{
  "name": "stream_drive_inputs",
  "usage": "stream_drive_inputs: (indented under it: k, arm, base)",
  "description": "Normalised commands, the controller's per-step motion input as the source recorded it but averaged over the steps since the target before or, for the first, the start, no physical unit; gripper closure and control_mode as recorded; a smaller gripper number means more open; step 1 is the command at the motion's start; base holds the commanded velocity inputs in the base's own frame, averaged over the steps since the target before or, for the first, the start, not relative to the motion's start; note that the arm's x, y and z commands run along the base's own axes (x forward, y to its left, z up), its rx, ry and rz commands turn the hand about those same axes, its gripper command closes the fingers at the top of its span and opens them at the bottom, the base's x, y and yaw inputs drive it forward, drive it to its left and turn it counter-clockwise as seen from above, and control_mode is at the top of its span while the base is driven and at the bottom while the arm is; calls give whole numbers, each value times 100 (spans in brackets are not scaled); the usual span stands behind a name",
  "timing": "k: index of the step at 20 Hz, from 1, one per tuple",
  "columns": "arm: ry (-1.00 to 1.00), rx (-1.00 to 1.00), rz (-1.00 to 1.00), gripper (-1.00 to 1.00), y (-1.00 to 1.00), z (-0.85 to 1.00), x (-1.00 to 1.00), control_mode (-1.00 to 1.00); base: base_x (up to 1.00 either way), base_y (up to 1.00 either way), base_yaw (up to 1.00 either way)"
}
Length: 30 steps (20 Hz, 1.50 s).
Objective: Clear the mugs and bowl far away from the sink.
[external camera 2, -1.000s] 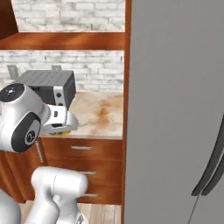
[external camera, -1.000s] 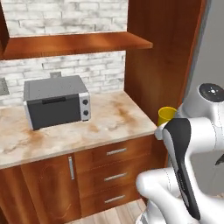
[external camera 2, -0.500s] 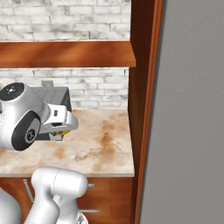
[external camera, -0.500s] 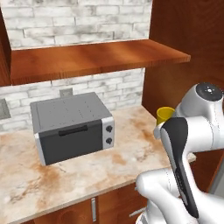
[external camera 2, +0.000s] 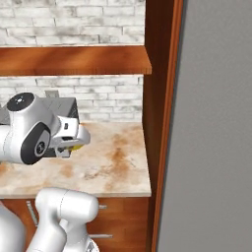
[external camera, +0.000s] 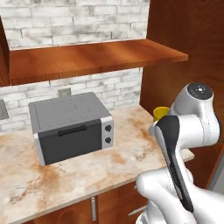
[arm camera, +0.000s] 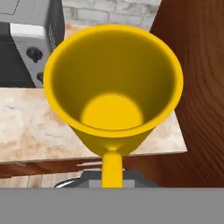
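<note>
Your gripper is shut tight on the yellow mug by its handle. You hold it up over the marble counter, near the toaster oven.

Base views flank arm, share counter with toaster oven; hand view close, apparently downward.

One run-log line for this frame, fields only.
pincer: shut on yellow mug | mug: upright, empty, held above marble counter edge | nearby: toaster oven | phase: carrying
</note>
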Motion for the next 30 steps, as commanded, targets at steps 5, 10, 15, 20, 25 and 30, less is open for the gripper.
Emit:
stream_drive_inputs:
  k: [5,10,15,20,25,30]
  arm:
    - [4,1,6,100,-24,-47,73,-100]
    - [2,1,16,100,-38,-51,53,-100]
    - [0,-1,12,100,-14,-51,64,-100]
    - [0,-1,4,100,0,-49,88,-100]
    - [1,0,0,100,0,-35,97,-100]
    - [5,0,0,100,-1,-12,82,-100]
  base:
    - [0,0,0]
    - [0,0,0]
    - [0,0,0]
    - [0,0,0]
    - [0,0,0]
    - [0,0,0]
